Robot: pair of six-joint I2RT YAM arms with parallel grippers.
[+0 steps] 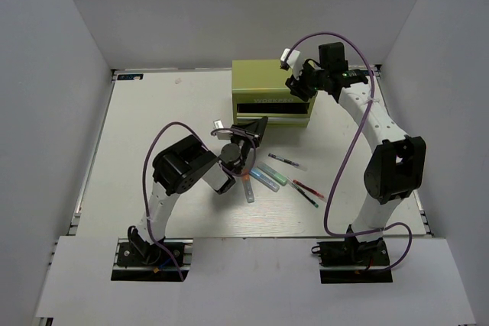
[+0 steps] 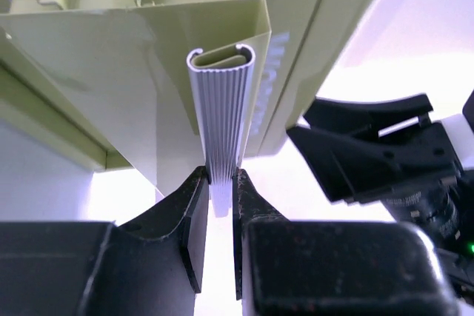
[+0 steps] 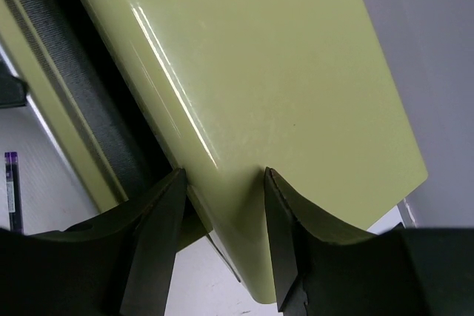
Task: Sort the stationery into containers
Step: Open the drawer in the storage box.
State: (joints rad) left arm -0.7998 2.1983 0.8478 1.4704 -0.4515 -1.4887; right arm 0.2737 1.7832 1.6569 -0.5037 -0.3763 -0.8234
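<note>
The only writing stands on the olive-green tool chest (image 1: 269, 74), which sits near the far edge of the desk (image 1: 153, 112), right of its middle. A short line of pale capitals (image 1: 273, 101) runs along the green strip just above the dark opening in the chest's front. From above it is faint and small. It reads roughly as WORKPRO, though the single letters are hard to make out. In the left wrist view pale lettering also shows on the chest's front panel, seen at a steep angle and blurred, so it is not readable there.
</note>
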